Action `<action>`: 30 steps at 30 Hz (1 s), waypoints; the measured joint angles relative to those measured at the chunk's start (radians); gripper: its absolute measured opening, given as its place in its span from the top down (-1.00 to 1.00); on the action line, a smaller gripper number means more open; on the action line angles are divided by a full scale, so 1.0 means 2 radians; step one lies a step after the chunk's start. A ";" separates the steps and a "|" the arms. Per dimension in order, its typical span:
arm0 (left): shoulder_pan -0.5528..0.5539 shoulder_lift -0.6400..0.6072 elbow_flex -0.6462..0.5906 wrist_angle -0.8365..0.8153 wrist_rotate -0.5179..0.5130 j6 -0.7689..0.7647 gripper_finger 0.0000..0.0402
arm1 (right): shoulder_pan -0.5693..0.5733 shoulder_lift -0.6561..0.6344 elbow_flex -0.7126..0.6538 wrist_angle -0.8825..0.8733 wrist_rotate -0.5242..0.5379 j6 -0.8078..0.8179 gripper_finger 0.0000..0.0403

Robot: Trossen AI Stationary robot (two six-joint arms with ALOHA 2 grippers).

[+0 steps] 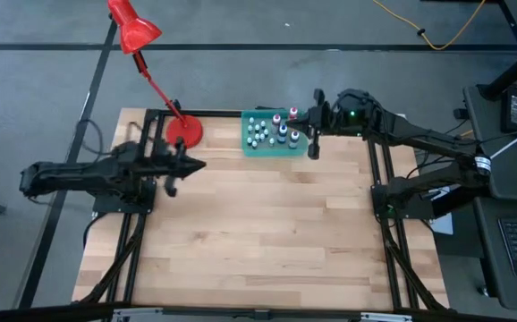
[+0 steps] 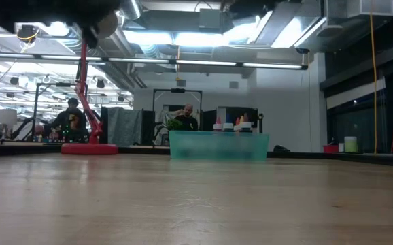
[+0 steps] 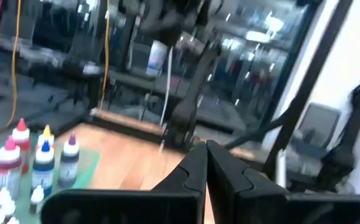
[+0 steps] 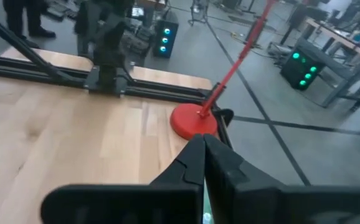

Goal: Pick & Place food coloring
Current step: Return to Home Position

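Note:
The food coloring bottles (image 1: 275,131) stand upright in a translucent teal tray (image 1: 251,148) at the table's far edge; small whitish ones sit among taller ones with pink, blue and yellow colouring. The left wrist view shows the bottles (image 3: 43,162), and their caps (image 2: 239,124) rise above the tray wall (image 2: 218,146) in the low view. My right gripper (image 1: 313,143) hovers shut by the tray's right end, its fingers closed together (image 4: 202,142). My left gripper (image 1: 196,165) is shut (image 3: 206,148), raised left of the tray and pointing toward it.
A red desk lamp stands with its round base (image 1: 185,131) on the table just left of the tray, its arm slanting up to the far left. Black frame rails (image 1: 375,170) run along the table's sides. Bare wood (image 1: 258,233) covers the middle and near part.

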 joint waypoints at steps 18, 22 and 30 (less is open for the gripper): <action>-0.032 -0.267 -0.139 0.039 -0.032 -0.013 0.99 | 0.023 0.000 0.000 0.007 0.021 0.025 0.98; -0.031 -0.266 -0.168 0.009 -0.048 -0.011 0.99 | 0.028 0.000 0.000 0.009 0.010 0.027 0.95; -0.030 -0.267 -0.168 -0.093 -0.117 0.008 0.97 | 0.033 0.000 0.000 0.011 -0.084 0.028 0.97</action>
